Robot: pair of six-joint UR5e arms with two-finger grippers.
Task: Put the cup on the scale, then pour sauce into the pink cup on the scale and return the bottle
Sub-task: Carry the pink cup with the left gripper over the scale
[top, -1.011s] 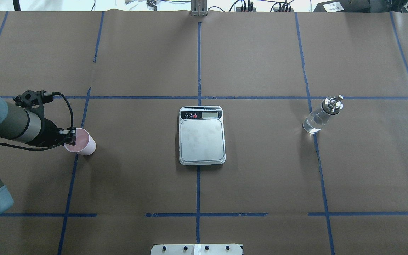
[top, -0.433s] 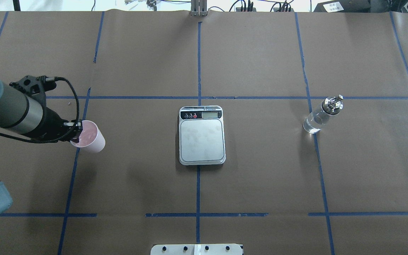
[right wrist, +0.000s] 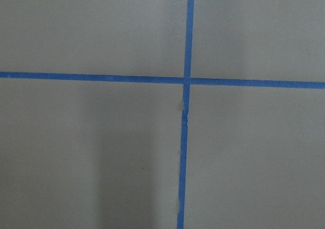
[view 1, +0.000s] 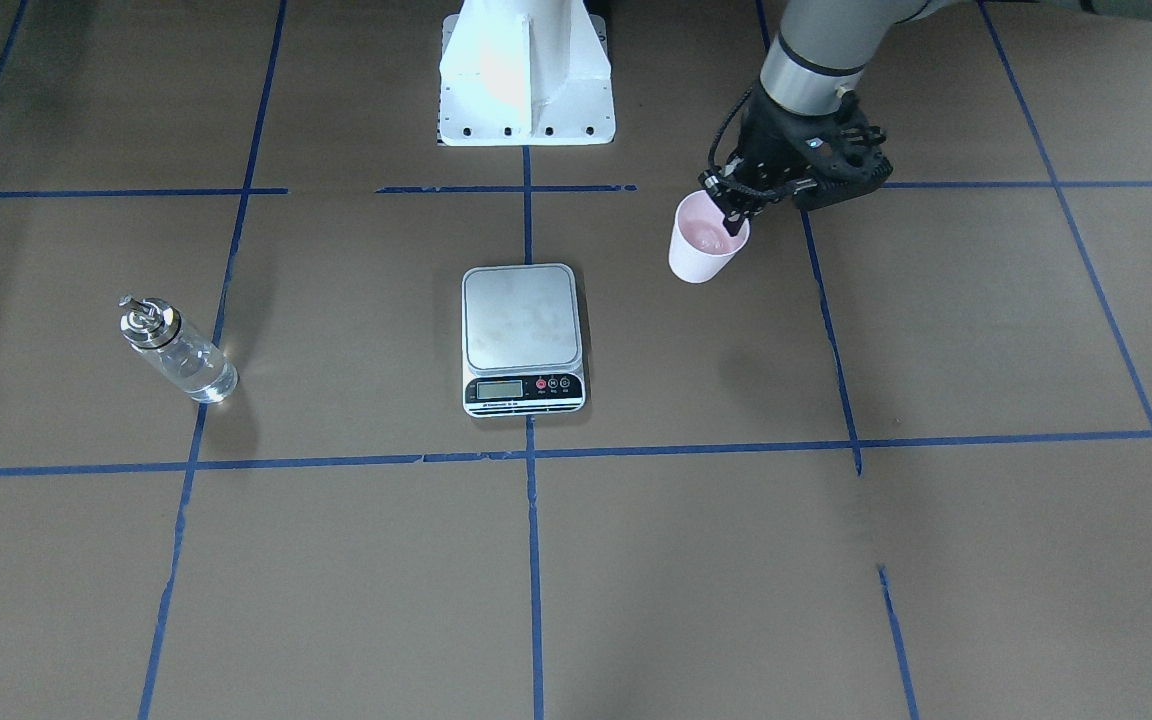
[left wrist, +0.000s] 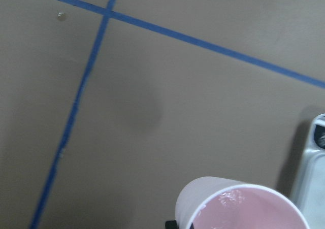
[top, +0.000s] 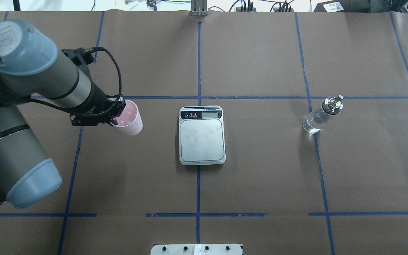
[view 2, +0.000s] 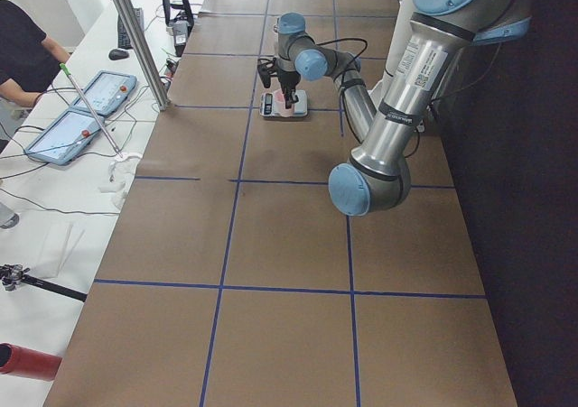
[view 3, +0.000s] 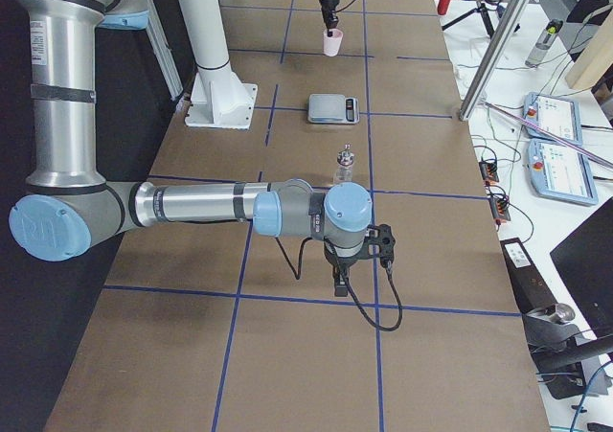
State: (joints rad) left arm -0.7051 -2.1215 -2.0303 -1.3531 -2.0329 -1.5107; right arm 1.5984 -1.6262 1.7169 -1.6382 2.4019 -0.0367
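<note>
My left gripper [top: 118,112] is shut on the near rim of the pale pink cup [top: 130,120], with one finger inside it. It holds the cup upright above the table, left of the scale [top: 201,138]. In the front-facing view the cup [view 1: 701,245] hangs to the right of the scale [view 1: 522,318]. The left wrist view shows the cup [left wrist: 238,208] and the scale's edge [left wrist: 316,178]. The glass bottle [top: 319,117] with a silver cap stands upright, far right of the scale. My right gripper [view 3: 341,281] hangs low over bare table near the bottle [view 3: 344,164]; I cannot tell its state.
Brown paper with a blue tape grid [top: 198,71] covers the table. The white robot base [view 1: 526,80] stands in front of the scale. A metal post [top: 198,9] is at the far edge. Tablets [view 3: 556,140] lie on a side table.
My left arm has lifted the cup and carried it right, toward the scale. The scale and the bottle have not moved.
</note>
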